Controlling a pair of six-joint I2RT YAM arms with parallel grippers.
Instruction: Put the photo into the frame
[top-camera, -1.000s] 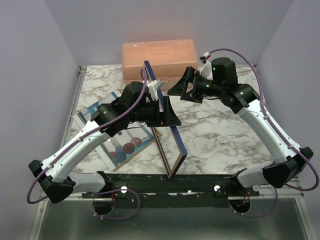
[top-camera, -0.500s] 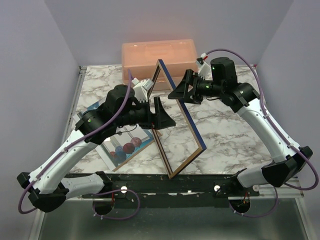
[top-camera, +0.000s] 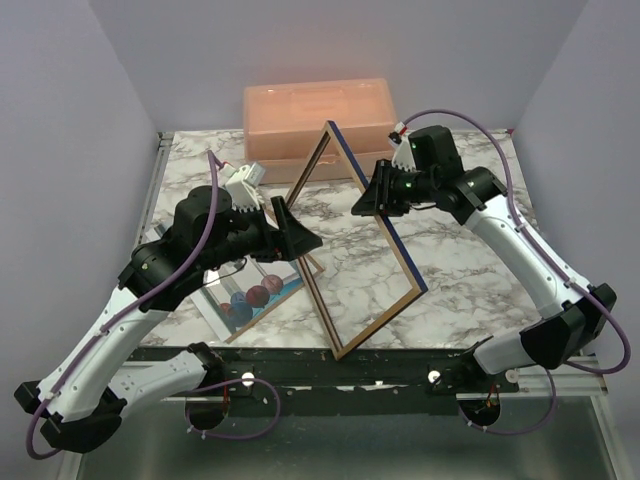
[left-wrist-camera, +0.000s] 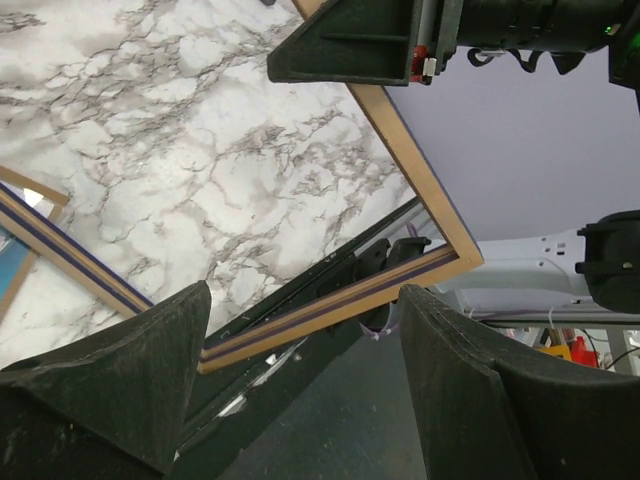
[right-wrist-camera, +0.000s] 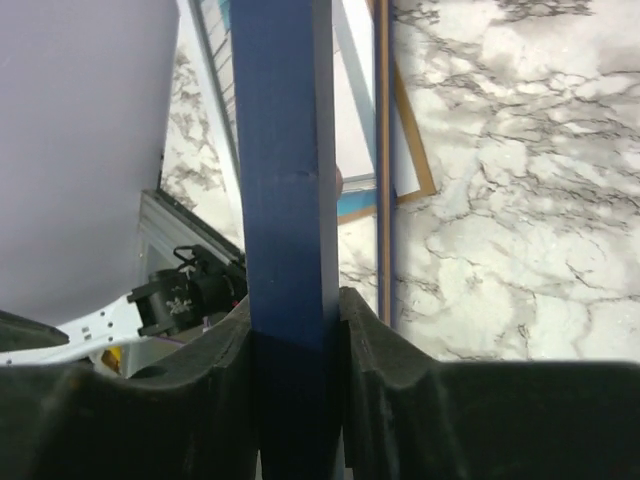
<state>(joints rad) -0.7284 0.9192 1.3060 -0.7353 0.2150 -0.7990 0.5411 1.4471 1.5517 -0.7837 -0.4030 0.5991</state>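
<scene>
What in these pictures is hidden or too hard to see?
- Top view: the left arm covers much of the glossy balloon photo.
- Right wrist view: only two bars of the thin navy-and-tan picture frame show; the edges cut off the rest.
- Top view: the cloudy lid of the peach plastic box hides any contents.

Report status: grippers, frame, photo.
Left gripper open, empty. Right gripper shut on frame, which stands raised and tilted. Photo lies flat on table, partly hidden under left arm.

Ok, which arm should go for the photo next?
Left. The left gripper is open and empty, close to the photo; the right gripper is clamped on the frame, holding it up.
</scene>
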